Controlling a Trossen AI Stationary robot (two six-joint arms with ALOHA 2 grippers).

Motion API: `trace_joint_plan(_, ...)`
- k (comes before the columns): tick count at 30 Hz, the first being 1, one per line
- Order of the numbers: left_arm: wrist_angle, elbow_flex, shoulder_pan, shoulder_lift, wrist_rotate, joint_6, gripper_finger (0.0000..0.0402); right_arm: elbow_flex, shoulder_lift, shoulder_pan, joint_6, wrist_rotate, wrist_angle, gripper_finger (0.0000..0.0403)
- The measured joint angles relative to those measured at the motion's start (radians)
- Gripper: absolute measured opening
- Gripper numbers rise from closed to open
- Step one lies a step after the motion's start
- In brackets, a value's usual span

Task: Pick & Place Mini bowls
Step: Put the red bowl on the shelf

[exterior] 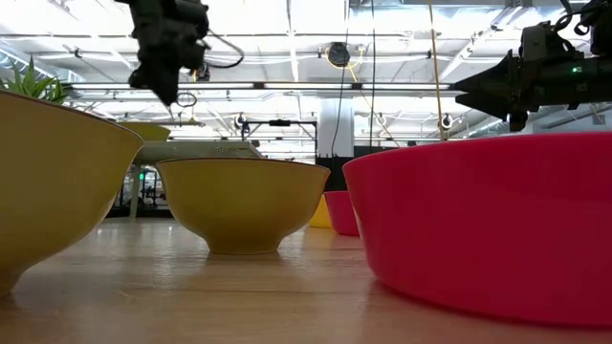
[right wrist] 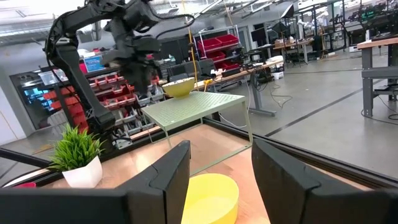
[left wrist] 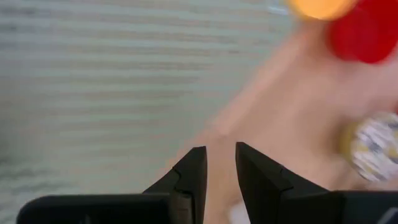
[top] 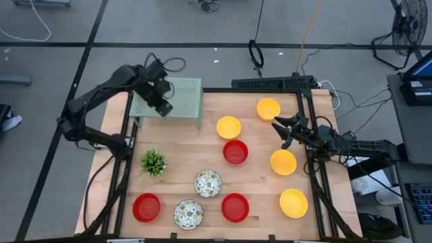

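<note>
Right gripper [top: 283, 128] is seen above the table's [top: 182, 145] right side, fingers partly open, nothing held. In the right wrist view a yellow bowl [right wrist: 210, 198] is seen straight ahead of the fingers and lower, centred on the gap. Which of the two closest yellow bowls [top: 268, 108] [top: 229, 127] it is cannot be told. The bowls are round, so no long axis is given and no wrist turn is judged needed, only a reach forward and down. The right arm is judged nearer to all yellow bowls on the table.

Count on the table, near edge to far:
- Near row: red [top: 146, 207], floral [top: 188, 214], red [top: 235, 207], yellow [top: 293, 202].
- Middle: floral [top: 208, 183], yellow [top: 283, 162], red [top: 235, 152].
- Far: the two yellow ones already pointed at.

One more floral bowl [right wrist: 178, 87] is seen on the green mesh rack [top: 185, 94] at the far left, hidden by the arm in the high view. Totals: four yellow, three red, three floral. One small green plant [top: 153, 162] is seen left of centre.

Left gripper [top: 162, 104] is held over the rack. Its fingers [left wrist: 189, 171] are parted by a narrow gap, and nothing is gripped.
</note>
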Motion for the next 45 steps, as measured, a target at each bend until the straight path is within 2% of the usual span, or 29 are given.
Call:
trace_joint_plan(5,0.026,0.000,-0.215,0.000,-0.010,-0.074,0.0088,0.000,0.000,0.000,0.000,0.000,0.000,0.0161)
trace_joint_plan(15,0.199,0.000,-0.717,0.000,-0.017,-0.310,0.0088,0.000,0.000,0.000,0.000,0.000,0.000,0.0160)
trace_joint_plan(22,0.343,0.000,-1.033,0.000,-0.152,-0.511,0.0088,0.000,0.000,0.000,0.000,0.000,0.000,0.0162)
trace_joint_plan(29,0.390,-0.001,-1.226,0.016,-0.201,-0.728,0.0088,0.000,0.000,0.000,0.000,0.000,0.000,0.0161)
trace_joint_plan(34,0.404,-0.039,-1.351,0.062,-0.244,-0.962,0.0088,0.000,0.000,0.000,0.000,0.000,0.000,0.0160)
trace_joint_plan(45,0.401,-0.116,-1.554,0.186,-0.247,-1.361,0.0088,0.000,0.000,0.000,0.000,0.000,0.000,0.0160)
